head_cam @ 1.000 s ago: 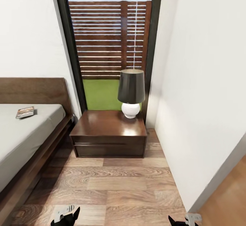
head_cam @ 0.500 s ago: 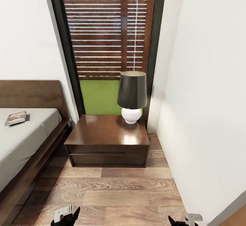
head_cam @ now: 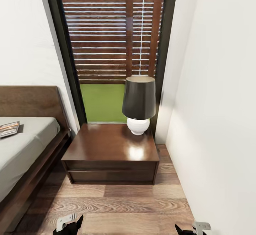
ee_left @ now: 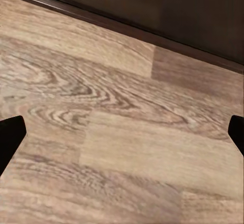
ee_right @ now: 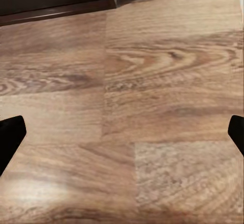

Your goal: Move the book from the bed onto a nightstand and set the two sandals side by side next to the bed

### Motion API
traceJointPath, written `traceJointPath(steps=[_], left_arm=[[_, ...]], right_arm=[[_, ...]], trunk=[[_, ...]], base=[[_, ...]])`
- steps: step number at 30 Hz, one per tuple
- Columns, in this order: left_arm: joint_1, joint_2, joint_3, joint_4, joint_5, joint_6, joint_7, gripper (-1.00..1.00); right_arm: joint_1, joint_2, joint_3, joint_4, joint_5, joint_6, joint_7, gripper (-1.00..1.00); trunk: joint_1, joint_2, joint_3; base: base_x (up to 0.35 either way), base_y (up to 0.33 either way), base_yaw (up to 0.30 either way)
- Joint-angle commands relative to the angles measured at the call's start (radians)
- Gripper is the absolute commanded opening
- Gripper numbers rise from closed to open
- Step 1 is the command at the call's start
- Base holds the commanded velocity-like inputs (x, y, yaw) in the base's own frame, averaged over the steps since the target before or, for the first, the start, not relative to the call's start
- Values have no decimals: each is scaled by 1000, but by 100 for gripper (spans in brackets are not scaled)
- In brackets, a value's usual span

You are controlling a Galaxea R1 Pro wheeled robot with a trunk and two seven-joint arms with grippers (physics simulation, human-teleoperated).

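- Nightstand (head_cam: 110, 153), at my 12 o'clock: dark brown wood, glossy top mirroring the lamp.
- Lamp (head_cam: 138, 103): matt black shade, smooth white base.
- Floor (head_cam: 117, 206): grey-brown wood planks, strong swirling grain, faint sheen.
- Bed (head_cam: 32, 171), at 10 o'clock: dark wood frame, matt pale cloth mattress.
- Book (head_cam: 9, 128): paper cover.
- Wall (head_cam: 220, 121), at 2 o'clock: smooth matt white.

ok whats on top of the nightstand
On the nightstand stands one lamp, black shade over a round white base, at the back corner nearer the wall. The glossy top otherwise shows just reflections. Whatever lies directly beneath the lamp base is hidden.
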Motion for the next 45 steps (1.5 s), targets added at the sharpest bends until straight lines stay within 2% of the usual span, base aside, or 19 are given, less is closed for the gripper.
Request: traceJointPath(steps=[1, 16, 45], left_arm=[[-1, 0, 9, 1, -10, -4, -4, 100], [-1, 0, 9, 1, -10, -4, -4, 100], [-1, 0, 9, 1, -10, -4, -4, 100]], right_arm=[[-1, 0, -4, 1, -11, 0, 10, 100], [-1, 0, -4, 1, -11, 0, 10, 100], [0, 0, -4, 1, -11, 0, 10, 100]], trunk=[[0, 0, -1], [0, 0, -1], [0, 0, -1]], base=[[196, 173, 0], [120, 244, 0], [3, 149, 0]])
